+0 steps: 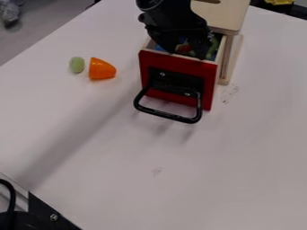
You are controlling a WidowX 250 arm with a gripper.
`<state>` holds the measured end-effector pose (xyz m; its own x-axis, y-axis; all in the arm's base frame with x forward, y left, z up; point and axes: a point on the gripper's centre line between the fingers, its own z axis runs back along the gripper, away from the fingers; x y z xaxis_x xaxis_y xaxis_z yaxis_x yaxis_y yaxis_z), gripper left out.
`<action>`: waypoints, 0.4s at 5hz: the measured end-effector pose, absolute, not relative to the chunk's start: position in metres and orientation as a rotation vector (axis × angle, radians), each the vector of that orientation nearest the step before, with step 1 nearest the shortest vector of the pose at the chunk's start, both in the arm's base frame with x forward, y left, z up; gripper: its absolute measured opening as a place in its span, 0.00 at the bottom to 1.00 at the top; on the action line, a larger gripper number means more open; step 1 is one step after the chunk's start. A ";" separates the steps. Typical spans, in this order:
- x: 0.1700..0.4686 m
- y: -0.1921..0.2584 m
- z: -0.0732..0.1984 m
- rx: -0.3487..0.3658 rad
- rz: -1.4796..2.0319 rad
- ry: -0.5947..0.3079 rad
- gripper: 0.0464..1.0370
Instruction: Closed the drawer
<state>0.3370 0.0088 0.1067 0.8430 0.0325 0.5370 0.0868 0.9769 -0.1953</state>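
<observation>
One pincer (188,53) is hanging over one drawer (221,48); its two fingers are standing apart in a wide position. The drawer is sitting partly pulled out of one pale wooden cabinet (223,19) and is standing open on the camera's side of it. One red front panel (180,63) is closing off the drawer's near end, and one black looped handle (165,114) is projecting from that panel. Two screws are showing at the handle's mounting. Several coloured things are lying inside the drawer, red, green and blue among them; their exact number is remaining unclear beneath the pincer. Two loose items are resting beside the drawer, in the upper left of the view: one green oval piece (76,64) and one orange cone-shaped piece (101,69), lying near each other.

One white table (240,161) is supporting the assembly. Two faint smudges are marking its top, and a broad soft shadow is running toward the lower left. A grey floor (45,20) is showing beyond the upper left edge. One yellow thing (279,2) is lying at the upper right. One black cable (10,193) is curving at the lower left.
</observation>
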 end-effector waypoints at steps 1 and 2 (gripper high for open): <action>0.337 0.009 0.103 -0.218 -0.023 -0.559 0.96; 0.335 0.007 0.099 -0.177 -0.002 -0.531 0.96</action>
